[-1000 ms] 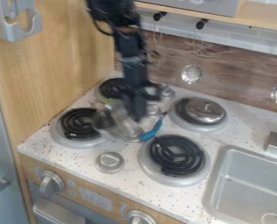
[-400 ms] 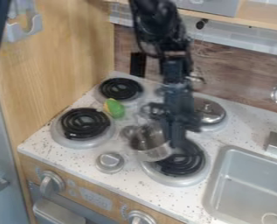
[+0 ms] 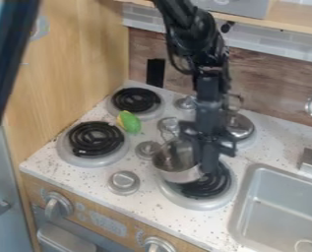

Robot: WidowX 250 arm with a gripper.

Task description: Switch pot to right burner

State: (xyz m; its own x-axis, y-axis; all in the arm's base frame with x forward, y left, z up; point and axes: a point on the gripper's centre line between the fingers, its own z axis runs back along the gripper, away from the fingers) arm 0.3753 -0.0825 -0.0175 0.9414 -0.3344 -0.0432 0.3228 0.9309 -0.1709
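Pot (image 3: 179, 175): silver metal, open-topped, mouth up, overlapping the far-left part of the right burner; contact unclear. Right burner (image 3: 209, 187): black coil in a round silver pan, partly covered.

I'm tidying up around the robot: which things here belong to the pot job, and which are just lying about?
For the job:
- pot
- front right burner, partly under the pot

Just lying about:
- green and yellow toy, between the left burners
- metal lid, at the back right burner
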